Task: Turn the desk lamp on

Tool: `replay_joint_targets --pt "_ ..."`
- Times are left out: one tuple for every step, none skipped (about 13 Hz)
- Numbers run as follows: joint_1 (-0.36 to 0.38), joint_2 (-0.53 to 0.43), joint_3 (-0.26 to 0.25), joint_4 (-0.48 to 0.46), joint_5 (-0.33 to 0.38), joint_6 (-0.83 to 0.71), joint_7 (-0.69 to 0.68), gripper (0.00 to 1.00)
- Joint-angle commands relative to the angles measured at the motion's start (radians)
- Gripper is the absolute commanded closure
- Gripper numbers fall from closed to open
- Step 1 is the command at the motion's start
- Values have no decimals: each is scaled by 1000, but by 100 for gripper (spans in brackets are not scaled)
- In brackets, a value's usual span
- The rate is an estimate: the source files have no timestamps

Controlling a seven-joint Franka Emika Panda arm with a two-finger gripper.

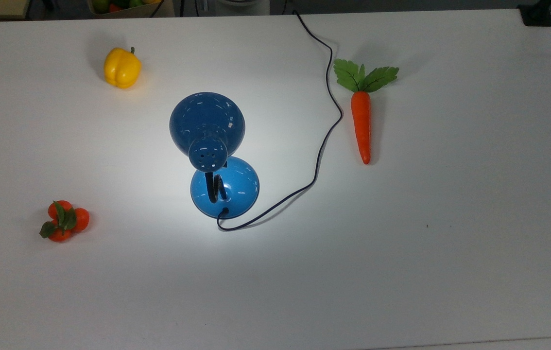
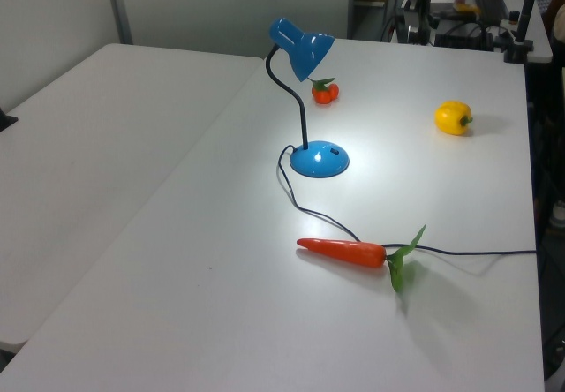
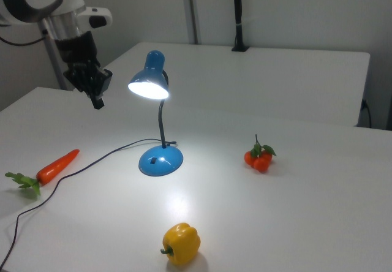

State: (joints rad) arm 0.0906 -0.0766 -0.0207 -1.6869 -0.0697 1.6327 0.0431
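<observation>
The desk lamp stands mid-table, its glossy blue dome shade (image 1: 206, 121) over the round blue base (image 1: 225, 187) on a black bendy neck. It is lit: the shade's inside (image 3: 149, 87) glows and a bright pool of light lies on the table around the base (image 3: 161, 160). Its thin black cord (image 1: 326, 131) runs off toward the top view's upper edge. The lamp also stands in the left view (image 2: 305, 49). My gripper (image 3: 97, 102) hangs high in the air at the right view's left, well clear of the shade, fingers shut and holding nothing.
An orange carrot (image 1: 361, 124) with green leaves lies beside the cord at the top view's right. A yellow pepper (image 1: 122, 68) sits at the upper left, a cluster of small tomatoes (image 1: 64, 221) at the lower left. The white table (image 1: 402, 272) is bare at the front.
</observation>
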Motion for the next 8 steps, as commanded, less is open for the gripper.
replay_joint_targets --pt "3 14 -24 58 14 -76 -32 74" --pt "0 14 -25 62 14 -82 -60 55" --pt "-2 23 -27 75 13 -88 -93 17" --pt "6 32 -41 79 11 -87 -120 0" --pt "11 37 -50 81 11 -88 -133 0" --pt "12 37 -51 81 11 -88 -135 0" --pt "12 40 -50 88 11 -88 -135 0" --pt "12 53 -50 104 11 -96 -135 0"
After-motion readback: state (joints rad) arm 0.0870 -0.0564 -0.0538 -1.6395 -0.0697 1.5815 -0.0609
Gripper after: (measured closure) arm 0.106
